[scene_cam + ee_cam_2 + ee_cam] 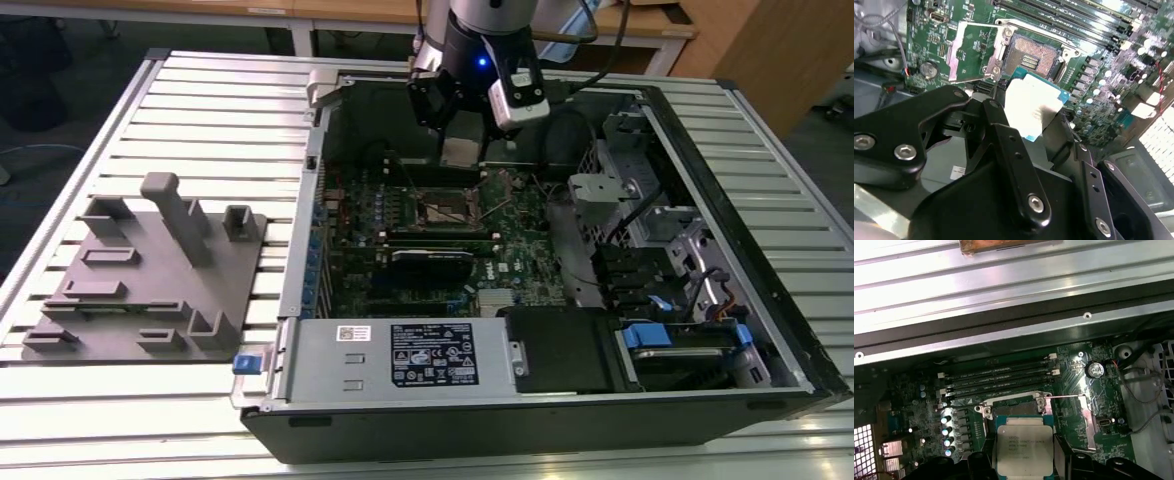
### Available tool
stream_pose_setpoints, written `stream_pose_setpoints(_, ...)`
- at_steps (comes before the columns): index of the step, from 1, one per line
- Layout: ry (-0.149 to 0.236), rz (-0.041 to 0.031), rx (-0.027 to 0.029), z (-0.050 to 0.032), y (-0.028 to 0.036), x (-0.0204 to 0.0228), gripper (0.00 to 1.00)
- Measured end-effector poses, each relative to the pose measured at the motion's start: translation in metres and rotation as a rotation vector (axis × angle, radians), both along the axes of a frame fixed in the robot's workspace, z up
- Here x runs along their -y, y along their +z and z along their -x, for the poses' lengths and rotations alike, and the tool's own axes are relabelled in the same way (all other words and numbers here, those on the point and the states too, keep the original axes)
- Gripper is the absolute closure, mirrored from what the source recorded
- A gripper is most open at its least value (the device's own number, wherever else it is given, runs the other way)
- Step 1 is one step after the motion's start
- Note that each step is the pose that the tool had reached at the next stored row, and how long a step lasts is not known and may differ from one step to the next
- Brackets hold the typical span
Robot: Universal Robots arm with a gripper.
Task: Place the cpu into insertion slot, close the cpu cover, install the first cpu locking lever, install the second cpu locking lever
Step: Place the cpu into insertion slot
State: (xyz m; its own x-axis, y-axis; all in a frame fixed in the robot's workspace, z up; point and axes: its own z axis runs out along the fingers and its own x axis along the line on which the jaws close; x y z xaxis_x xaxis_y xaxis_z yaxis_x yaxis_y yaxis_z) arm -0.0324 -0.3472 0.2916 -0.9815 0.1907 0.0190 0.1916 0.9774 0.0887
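Note:
My gripper (461, 150) hangs over the far part of the motherboard inside the open computer case and is shut on the cpu (461, 153), a flat square chip with a dull silver face. In both wrist views the cpu (1031, 105) (1024, 450) sits between the black fingers (1004, 135), held slightly above and beside the insertion slot (1031, 60). That slot (447, 207) (1015, 408) is bare, with its contact field showing. The cpu cover (971, 52) (1084, 422) is flipped open to one side of the socket. A thin locking lever (1064, 396) stands free next to it.
A grey fixture plate with upright blocks (147, 280) lies on the slatted table at the exterior view's left. Inside the case are a black expansion card (434, 262), the power supply box (400, 355), drive bays (681, 300) and memory slots (999, 377).

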Motion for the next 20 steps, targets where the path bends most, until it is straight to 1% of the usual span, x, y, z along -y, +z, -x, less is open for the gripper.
stream_pose_setpoints(14,-0.003,0.0000,0.0002,0.0000,-0.0001,0.0000,0.46)
stream_pose_setpoints(20,-0.032,0.0000,0.0001,0.0000,-0.0005,0.0000,0.46)
